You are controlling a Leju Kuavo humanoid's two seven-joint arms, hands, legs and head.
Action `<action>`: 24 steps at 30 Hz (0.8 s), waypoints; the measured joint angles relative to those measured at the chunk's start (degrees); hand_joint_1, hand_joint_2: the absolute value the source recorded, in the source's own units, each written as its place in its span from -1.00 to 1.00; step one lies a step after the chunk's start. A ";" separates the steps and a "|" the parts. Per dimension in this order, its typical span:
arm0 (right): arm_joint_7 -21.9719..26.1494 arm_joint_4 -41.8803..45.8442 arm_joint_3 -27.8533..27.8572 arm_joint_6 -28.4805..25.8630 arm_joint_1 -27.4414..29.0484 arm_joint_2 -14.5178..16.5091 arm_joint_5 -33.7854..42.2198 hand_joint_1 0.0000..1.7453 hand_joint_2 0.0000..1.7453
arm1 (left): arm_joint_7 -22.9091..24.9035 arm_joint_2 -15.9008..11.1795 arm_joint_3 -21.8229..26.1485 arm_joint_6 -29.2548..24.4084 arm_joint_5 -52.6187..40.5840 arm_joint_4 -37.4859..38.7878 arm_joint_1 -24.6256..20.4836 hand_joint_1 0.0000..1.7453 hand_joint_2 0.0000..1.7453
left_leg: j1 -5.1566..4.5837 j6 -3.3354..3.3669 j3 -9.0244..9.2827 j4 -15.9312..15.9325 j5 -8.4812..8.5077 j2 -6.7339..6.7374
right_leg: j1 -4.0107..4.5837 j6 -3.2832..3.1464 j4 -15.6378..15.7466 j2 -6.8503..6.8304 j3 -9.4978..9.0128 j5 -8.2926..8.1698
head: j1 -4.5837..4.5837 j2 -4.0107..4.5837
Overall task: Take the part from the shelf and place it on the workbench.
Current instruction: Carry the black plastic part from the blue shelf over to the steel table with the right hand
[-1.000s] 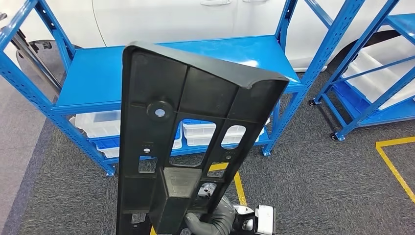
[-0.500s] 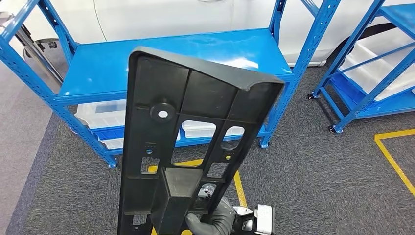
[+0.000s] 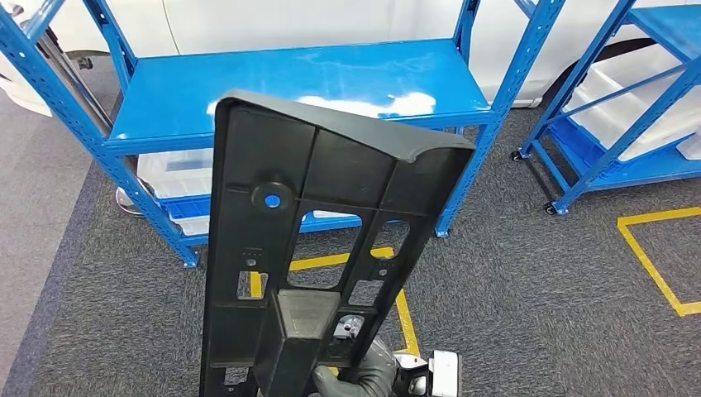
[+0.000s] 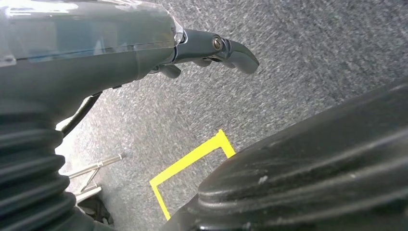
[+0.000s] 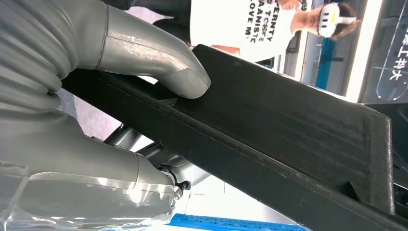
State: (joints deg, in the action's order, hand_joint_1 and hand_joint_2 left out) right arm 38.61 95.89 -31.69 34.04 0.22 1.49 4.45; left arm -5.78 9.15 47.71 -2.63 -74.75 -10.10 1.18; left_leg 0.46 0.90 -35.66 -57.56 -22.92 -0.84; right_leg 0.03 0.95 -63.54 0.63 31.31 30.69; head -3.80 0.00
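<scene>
One black moulded plastic part, a long ribbed panel with cut-out slots and a round boss, stands upright at centre of the head view, in front of the blue steel shelf at 12 o'clock. The left hand hangs over grey carpet, fingers apparently loose and holding nothing, though the view is poor. The right hand, at 6 o'clock, grips the part's lower end, thumb pressed on its matt edge. Yellow floor tape lies at 3 o'clock. A second blue rack stands at 2 o'clock.
</scene>
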 joint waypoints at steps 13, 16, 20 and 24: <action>-0.09 -0.01 0.62 1.00 0.36 0.59 -0.16 1.00 1.00 | -0.82 -0.06 0.17 -0.14 0.35 -0.14 -0.13 -1.00 1.00 | 0.00 -2.50 -4.23 -14.72 -6.92 -0.41 | 0.35 -3.15 7.14 -0.13 -1.39 -3.59 | -0.01 0.00; -0.10 -0.03 0.66 1.04 0.39 0.60 -0.16 1.00 1.00 | -0.79 -0.11 0.17 -0.15 0.35 -0.17 0.18 -1.00 1.00 | 0.05 -1.75 3.24 -3.12 -3.45 -1.82 | 0.39 -2.70 6.49 0.70 -0.70 -3.70 | 0.00 0.00; -0.12 0.02 0.74 1.12 0.56 0.61 -0.12 1.00 1.00 | -0.77 -0.10 0.17 -0.20 0.30 -0.17 0.33 -1.00 1.00 | 0.03 -0.70 4.83 0.39 -3.28 -1.89 | 0.44 -1.40 5.94 1.83 -0.06 -3.86 | -0.01 0.00; -0.13 0.10 0.84 1.41 0.76 0.59 -0.10 1.00 1.00 | -0.68 0.02 0.17 -0.15 0.28 -0.17 0.52 -1.00 1.00 | 0.35 0.37 4.35 0.80 -2.83 0.22 | 0.16 -0.20 -3.31 0.42 4.46 1.57 | -0.01 0.00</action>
State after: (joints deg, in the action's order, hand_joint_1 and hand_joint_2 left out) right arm 38.47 95.99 -30.85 35.45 0.99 2.08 4.35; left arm -6.46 9.17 47.89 -2.78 -74.47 -10.27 1.71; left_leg 0.81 1.26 -31.31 -56.76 -25.75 -0.62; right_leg 0.19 0.75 -66.86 1.04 35.77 32.26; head -3.80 0.00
